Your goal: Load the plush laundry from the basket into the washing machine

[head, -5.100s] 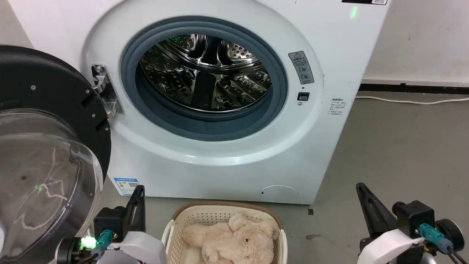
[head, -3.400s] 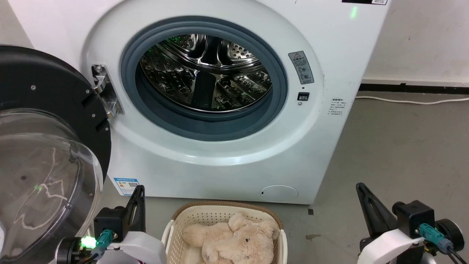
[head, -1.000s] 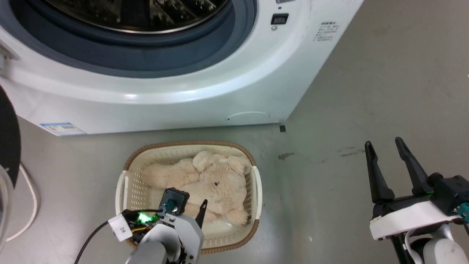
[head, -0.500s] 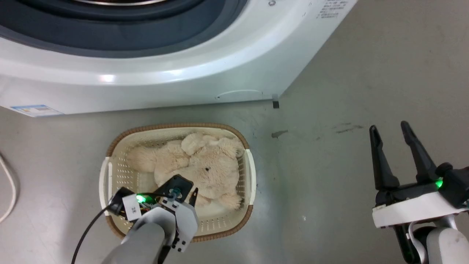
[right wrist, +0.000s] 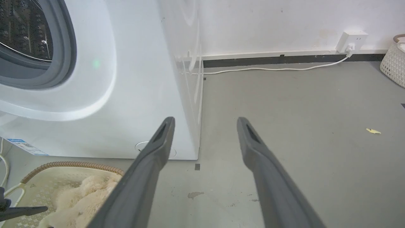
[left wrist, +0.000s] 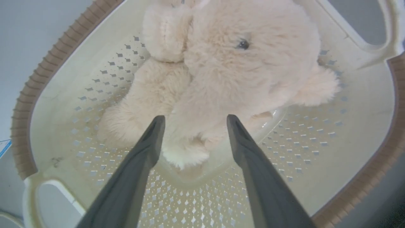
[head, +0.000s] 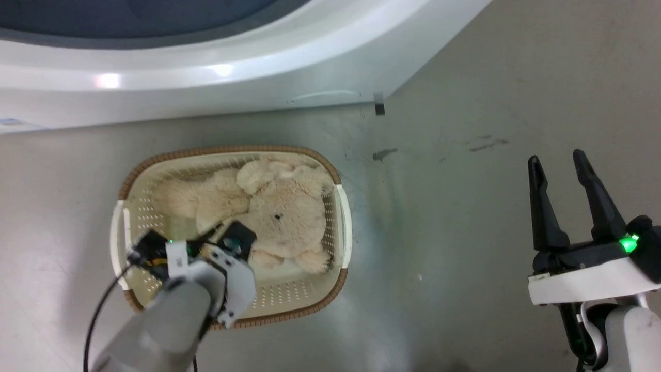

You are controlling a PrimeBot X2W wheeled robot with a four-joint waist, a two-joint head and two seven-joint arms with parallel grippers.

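Step in hand: reaching into the basket (head: 232, 150) for the pick-up; nothing gripped or lifted yet.
Plush toy (head: 281, 222): lying in the far-right part of the basket, dark eye upward, shaggy paws trailing toward the near side.
Basket position: on the floor (head: 465, 77), just near of the washing machine (head: 206, 77).
Left jaws: released and empty, down inside the basket, with the tips either side of the toy's near paw in the left wrist view; cannot tell whether brushing the fur.
Right jaws: released and empty, well off to the right over bare floor.
Washing machine mouth: grey gasket (right wrist: 68, 47) and steel drum (right wrist: 19, 31) on show in the right wrist view, so judged open for loading.
Next move: likely pushing a little deeper into the fur, then clenching on the paw or body before lifting clear of the rim.
Watch for: a shallow pinch on long fur alone, likely to slip.
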